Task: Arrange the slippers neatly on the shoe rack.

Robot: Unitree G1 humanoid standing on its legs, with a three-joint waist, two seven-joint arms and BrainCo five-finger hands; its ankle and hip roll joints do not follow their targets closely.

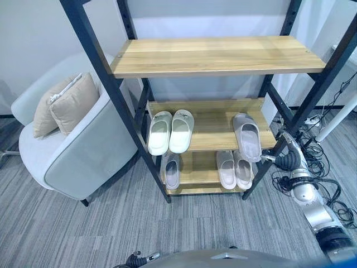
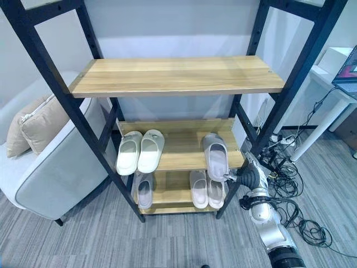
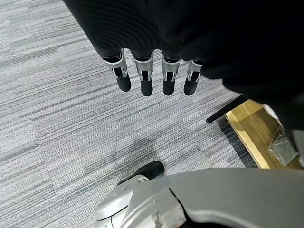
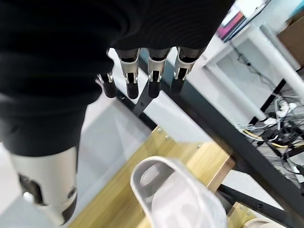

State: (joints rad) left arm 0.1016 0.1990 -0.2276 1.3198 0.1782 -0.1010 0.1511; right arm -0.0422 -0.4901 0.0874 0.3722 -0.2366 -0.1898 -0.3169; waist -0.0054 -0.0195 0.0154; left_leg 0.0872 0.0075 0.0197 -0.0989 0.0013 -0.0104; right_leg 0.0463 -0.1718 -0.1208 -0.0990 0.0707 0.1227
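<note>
The right robot hand, fingers straight and holding nothing, sits just beside the heel of a grey rubber slipper lying lengthwise, toe rearward, on the wooden rack's middle shelf; left robot hand hangs relaxed over carpet.

One shoe rack with three wooden shelves holds six slippers: two white slippers, four grey slippers. One armchair carries two cushions.

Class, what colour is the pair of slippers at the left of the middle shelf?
White, clearest in the left eye view: pair of slippers.
</note>
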